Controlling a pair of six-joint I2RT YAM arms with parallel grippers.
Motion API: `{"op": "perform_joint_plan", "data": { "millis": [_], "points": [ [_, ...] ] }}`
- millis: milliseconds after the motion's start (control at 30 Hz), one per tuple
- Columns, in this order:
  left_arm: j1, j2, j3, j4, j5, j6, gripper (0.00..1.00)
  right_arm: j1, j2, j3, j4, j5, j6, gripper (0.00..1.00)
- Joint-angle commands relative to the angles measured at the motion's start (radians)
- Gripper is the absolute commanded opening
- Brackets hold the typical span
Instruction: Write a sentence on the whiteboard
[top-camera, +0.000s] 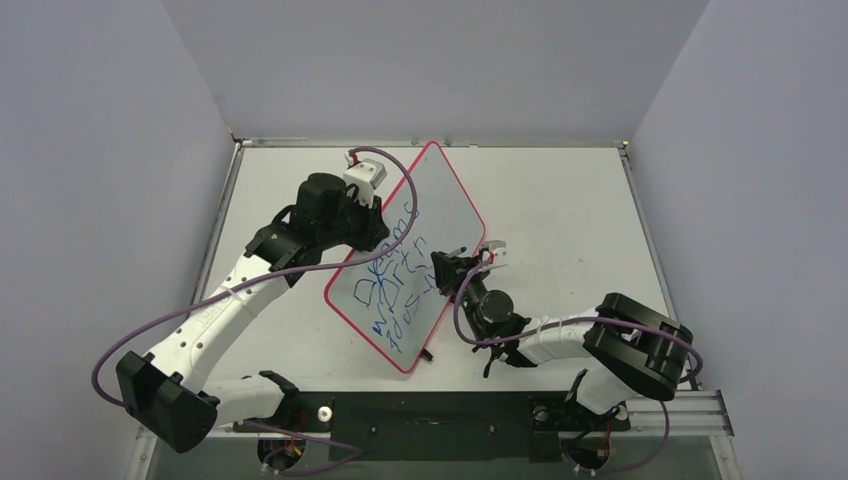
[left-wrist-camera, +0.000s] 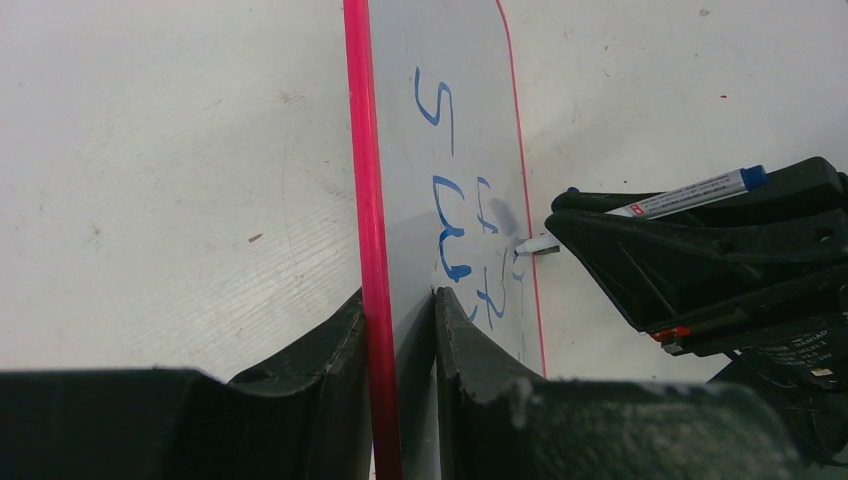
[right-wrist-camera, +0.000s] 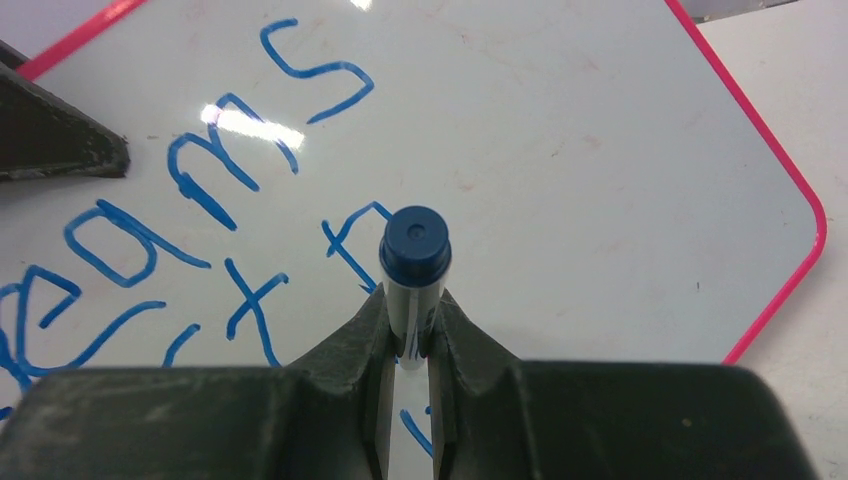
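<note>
The whiteboard (top-camera: 445, 205), white with a red-pink rim, stands tilted up off the table. My left gripper (top-camera: 372, 222) is shut on its left edge. In the left wrist view the rim (left-wrist-camera: 365, 150) runs between my fingers (left-wrist-camera: 398, 300). The sentence (top-camera: 395, 278) is blue scrawl in three lines; "eams" shows in the right wrist view (right-wrist-camera: 200, 180). My right gripper (top-camera: 452, 272) is shut on a blue-capped marker (right-wrist-camera: 414, 250). The marker's tip (left-wrist-camera: 535, 245) is at the board's face by the second line; I cannot tell if it touches.
The white table (top-camera: 570, 200) is walled by grey panels at the back and both sides. A metal rail (top-camera: 690, 405) runs along the front edge by the arm bases. Purple cables (top-camera: 180, 320) loop beside the arms.
</note>
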Motion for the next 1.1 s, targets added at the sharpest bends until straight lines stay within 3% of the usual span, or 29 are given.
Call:
{"op": "perform_joint_plan", "data": {
  "millis": [0,667,1067],
  "points": [
    [0.004,-0.029,0.011,0.096,-0.06,0.098,0.0,0.003,-0.094,-0.008,-0.005,-0.019,-0.02,0.0],
    [0.003,-0.028,0.01,0.095,-0.06,0.098,0.0,-0.051,0.033,0.043,0.023,-0.038,-0.036,0.0],
    [0.003,-0.029,0.011,0.096,-0.059,0.098,0.0,-0.058,0.081,-0.011,0.016,-0.009,0.013,0.0]
  ]
}}
